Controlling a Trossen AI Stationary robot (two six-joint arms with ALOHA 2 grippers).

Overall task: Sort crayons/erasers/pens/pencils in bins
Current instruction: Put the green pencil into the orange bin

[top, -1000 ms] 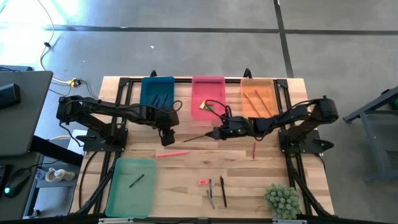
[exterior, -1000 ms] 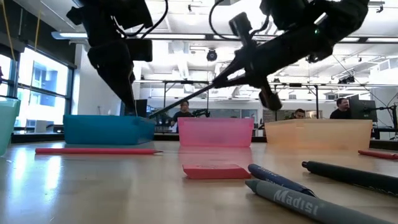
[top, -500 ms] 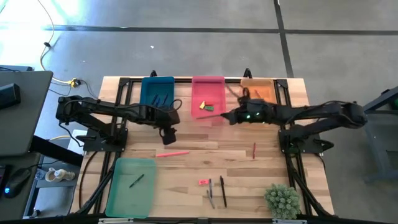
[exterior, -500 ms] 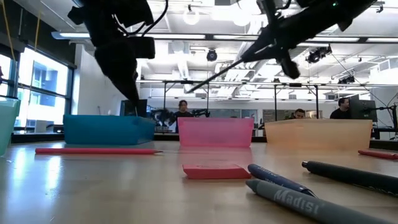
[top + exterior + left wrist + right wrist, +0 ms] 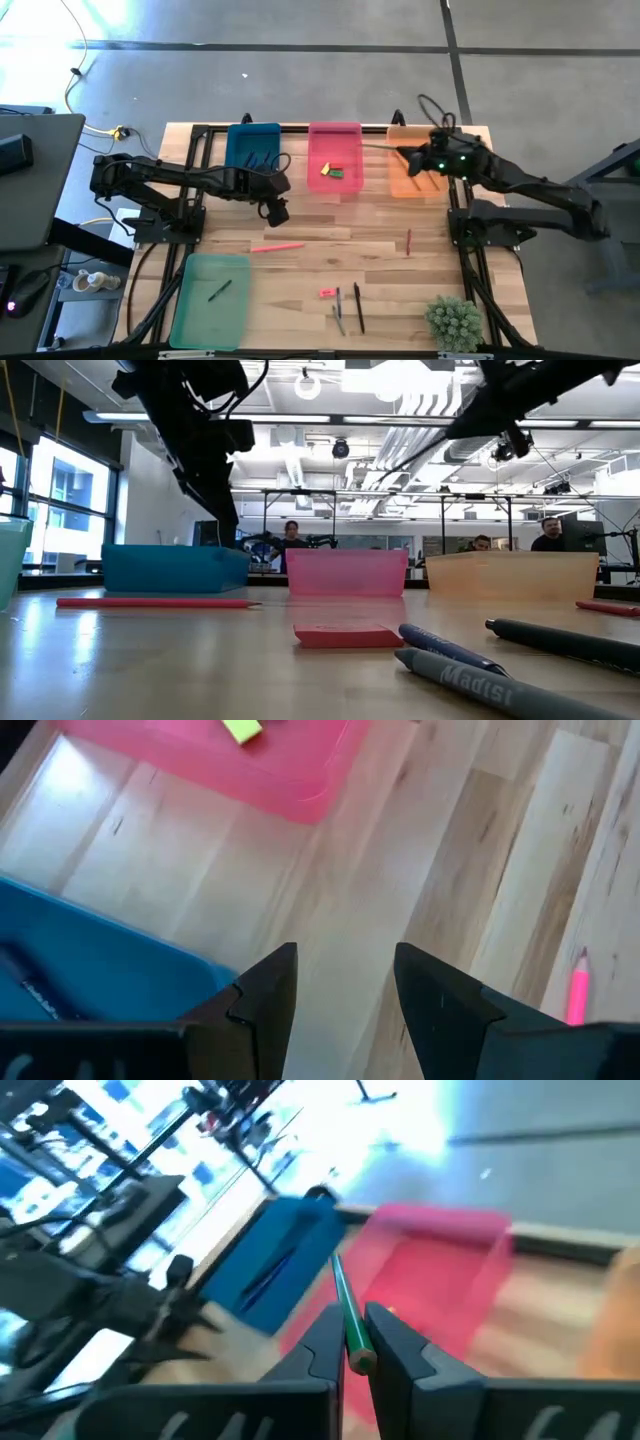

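So the table (image 5: 300, 225) has the blue bin (image 5: 253, 145), pink bin (image 5: 334, 160) and orange bin (image 5: 412, 165) lined up along the far edge, and the green bin (image 5: 210, 298) sits near-left with one dark stick in it. The left arm waits just near-right of the blue bin, left gripper (image 5: 340, 985) with fingers spread and nothing between them. The right gripper (image 5: 348, 1342) is up over the orange bin, fingers pinching the end of a thin green pencil (image 5: 345, 1305) that pokes out left toward the pink bin. That's where I'd worry: it's only held at one end, so if it lets go while the long part hangs past the orange bin's left wall, the pencil could tip out onto the table or land in with the erasers. Still loose on the table: a pink pencil (image 5: 277, 246) mid-left, a red stick (image 5: 408, 241) on the right, a pink eraser (image 5: 326, 292) and some pens (image 5: 357, 307) at the near edge.
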